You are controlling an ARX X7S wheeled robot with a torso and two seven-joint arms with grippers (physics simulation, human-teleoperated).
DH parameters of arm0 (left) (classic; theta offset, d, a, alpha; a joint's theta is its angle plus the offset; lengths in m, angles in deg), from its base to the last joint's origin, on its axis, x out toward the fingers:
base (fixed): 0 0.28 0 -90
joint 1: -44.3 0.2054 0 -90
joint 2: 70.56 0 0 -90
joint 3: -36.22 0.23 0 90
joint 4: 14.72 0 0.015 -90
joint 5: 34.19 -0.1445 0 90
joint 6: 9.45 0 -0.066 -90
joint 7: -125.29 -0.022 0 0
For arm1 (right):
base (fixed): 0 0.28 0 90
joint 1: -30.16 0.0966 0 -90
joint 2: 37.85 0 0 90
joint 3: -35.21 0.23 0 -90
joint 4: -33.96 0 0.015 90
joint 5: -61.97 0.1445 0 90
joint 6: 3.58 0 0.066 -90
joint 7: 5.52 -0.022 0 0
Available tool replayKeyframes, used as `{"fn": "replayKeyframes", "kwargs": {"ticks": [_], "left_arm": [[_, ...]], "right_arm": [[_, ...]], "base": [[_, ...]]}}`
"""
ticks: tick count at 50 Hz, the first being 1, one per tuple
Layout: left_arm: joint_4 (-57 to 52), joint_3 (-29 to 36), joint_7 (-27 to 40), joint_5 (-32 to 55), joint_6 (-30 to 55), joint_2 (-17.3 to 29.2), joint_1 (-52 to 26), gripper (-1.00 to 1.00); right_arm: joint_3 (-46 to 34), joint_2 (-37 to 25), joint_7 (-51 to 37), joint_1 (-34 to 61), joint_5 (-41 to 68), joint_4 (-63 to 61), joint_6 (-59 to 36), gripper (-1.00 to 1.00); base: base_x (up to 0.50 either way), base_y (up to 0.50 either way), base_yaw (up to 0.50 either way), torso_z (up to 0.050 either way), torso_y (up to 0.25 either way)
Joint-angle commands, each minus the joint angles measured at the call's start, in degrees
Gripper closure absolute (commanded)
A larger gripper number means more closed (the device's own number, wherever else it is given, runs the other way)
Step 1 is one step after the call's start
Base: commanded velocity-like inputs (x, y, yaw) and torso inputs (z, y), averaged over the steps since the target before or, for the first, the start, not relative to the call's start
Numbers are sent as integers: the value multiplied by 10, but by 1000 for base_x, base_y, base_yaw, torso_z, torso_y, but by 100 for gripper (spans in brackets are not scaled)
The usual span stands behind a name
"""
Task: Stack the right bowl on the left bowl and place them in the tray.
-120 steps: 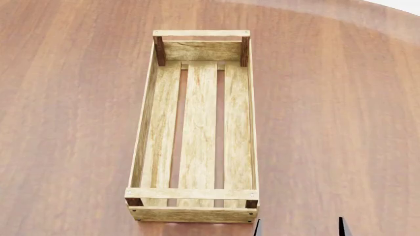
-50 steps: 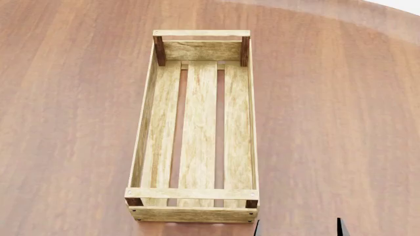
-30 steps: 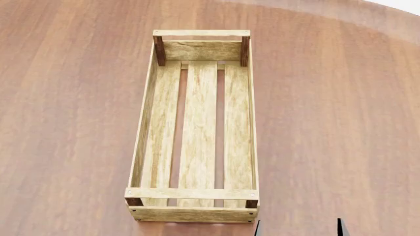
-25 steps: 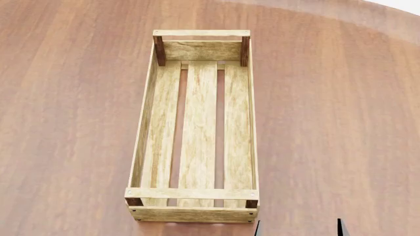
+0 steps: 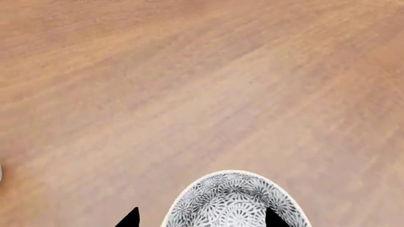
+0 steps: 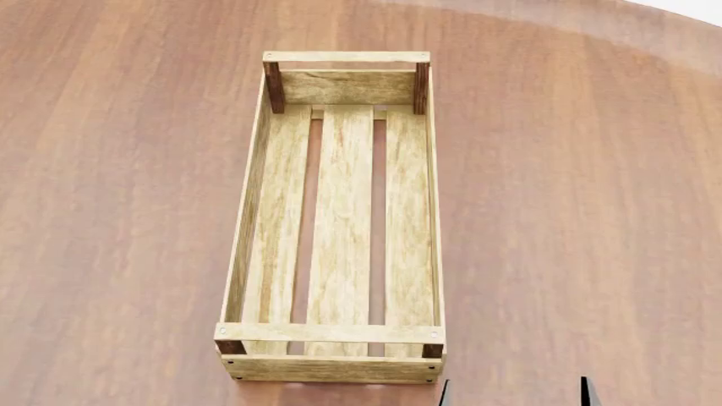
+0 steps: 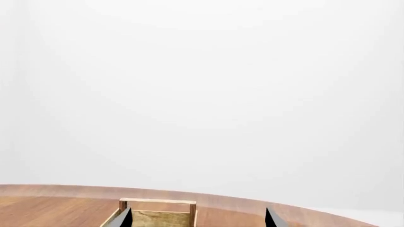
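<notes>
Left wrist view: the left gripper [image 5: 199, 218] hangs spread wide over a patterned bowl [image 5: 235, 202] on the wooden table [image 5: 189, 94] — nothing grasped.

Head view: the tray [image 6: 338, 220] sits mid-table, and the right gripper [image 6: 513, 392] pokes in just beside its near right corner.

Right wrist view: fingertips [image 7: 124, 218] parted, nothing between them — the tray's ahead.

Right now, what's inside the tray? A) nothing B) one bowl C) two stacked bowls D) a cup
A: in the head view the tray shows only its three bare floor slats, while a patterned bowl sits on the table under the left end effector in the left wrist view.
</notes>
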Motion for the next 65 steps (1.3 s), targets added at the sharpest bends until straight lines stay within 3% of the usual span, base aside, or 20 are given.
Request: {"fn": "replayKeyframes", "kwargs": {"ticks": [1,13,22,42,65], "left_arm": [[2,-4,-11,-27,8,-10,-1,-100],[18,-11,-31,-17,8,-11,-3,-100],[43,-92,-104,85,20,-13,29,-100],[67,-158,-200,165,27,-23,57,-100],[106,-135,-195,153,33,-29,33,-100]], "right_arm": [[10,10,8,1,-9,0,-3,-100],[9,8,6,1,-9,-4,-5,-100],[7,8,5,3,-12,-1,-7,-100],[4,7,2,5,-17,5,-9,-100],[1,6,-2,7,-16,16,-3,-100]], "base": [[0,0,0,0,0],[0,0,0,0,0],[0,0,0,0,0],[0,0,0,0,0],[0,0,0,0,0]]}}
